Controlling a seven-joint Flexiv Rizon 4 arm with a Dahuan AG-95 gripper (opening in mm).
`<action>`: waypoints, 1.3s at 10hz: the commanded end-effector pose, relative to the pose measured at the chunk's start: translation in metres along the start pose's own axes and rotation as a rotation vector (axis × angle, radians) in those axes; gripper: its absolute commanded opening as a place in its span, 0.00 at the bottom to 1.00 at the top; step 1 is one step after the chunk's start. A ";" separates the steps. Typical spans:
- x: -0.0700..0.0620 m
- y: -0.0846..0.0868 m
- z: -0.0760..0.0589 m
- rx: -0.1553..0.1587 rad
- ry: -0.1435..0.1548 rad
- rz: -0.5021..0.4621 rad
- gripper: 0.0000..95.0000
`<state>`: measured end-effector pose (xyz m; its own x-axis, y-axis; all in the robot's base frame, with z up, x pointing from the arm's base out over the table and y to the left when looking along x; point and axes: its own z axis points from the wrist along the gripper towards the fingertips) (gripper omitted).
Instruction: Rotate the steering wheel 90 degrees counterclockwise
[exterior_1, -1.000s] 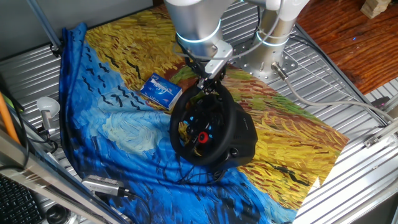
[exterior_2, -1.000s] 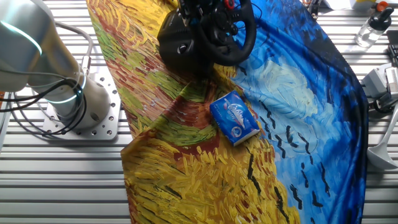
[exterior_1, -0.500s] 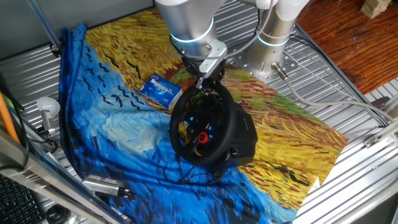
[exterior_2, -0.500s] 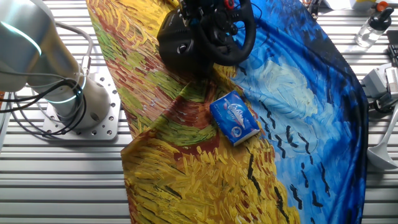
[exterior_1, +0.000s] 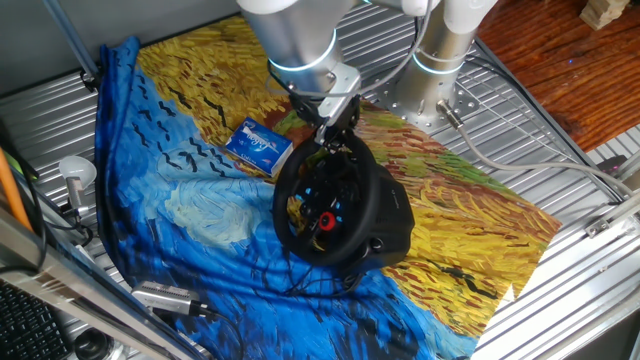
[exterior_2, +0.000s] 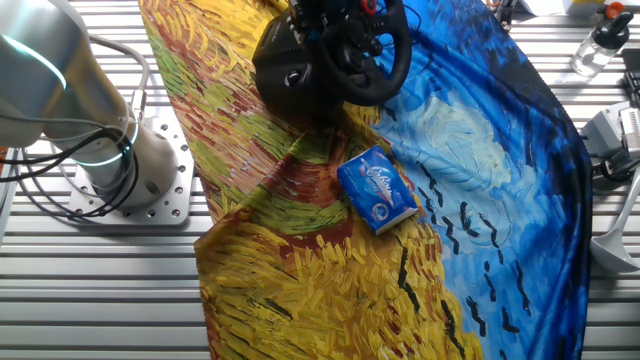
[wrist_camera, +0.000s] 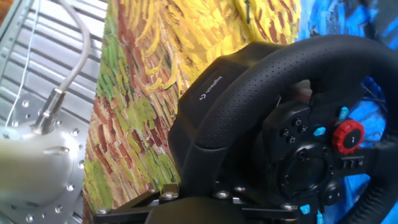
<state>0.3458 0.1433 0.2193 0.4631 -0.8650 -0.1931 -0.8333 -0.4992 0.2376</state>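
Observation:
The black steering wheel (exterior_1: 357, 180) stands tilted on its bulky black base (exterior_1: 397, 228) in the middle of the painted cloth. Its hub shows a red round button (exterior_1: 327, 220) and small blue buttons. My gripper (exterior_1: 333, 140) comes down from above onto the top of the rim and is shut on it. In the other fixed view the steering wheel (exterior_2: 396, 66) sits at the top edge, and the gripper (exterior_2: 312, 18) is mostly cut off. In the hand view the steering wheel (wrist_camera: 261, 81) rim runs down into the gripper (wrist_camera: 210, 194), and the red button (wrist_camera: 348, 135) is at the right.
A small blue-and-white box (exterior_1: 258, 143) lies on the cloth (exterior_1: 180, 190) just left of the wheel; the box (exterior_2: 377, 190) also shows in the other fixed view. The arm's silver base (exterior_2: 130, 160) stands on the slatted metal table. A clear bottle (exterior_2: 597, 42) stands at one table edge.
The arm's wrist has drifted slightly to the left above the wheel. The wheel's hub and red button look unmoved.

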 end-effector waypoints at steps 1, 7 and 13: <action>-0.001 -0.001 0.000 -0.006 0.003 -0.047 0.00; 0.003 -0.006 0.001 -0.005 -0.003 -0.113 0.00; 0.008 -0.009 0.003 -0.004 0.006 -0.128 0.00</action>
<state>0.3547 0.1406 0.2127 0.5720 -0.7921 -0.2132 -0.7630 -0.6092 0.2161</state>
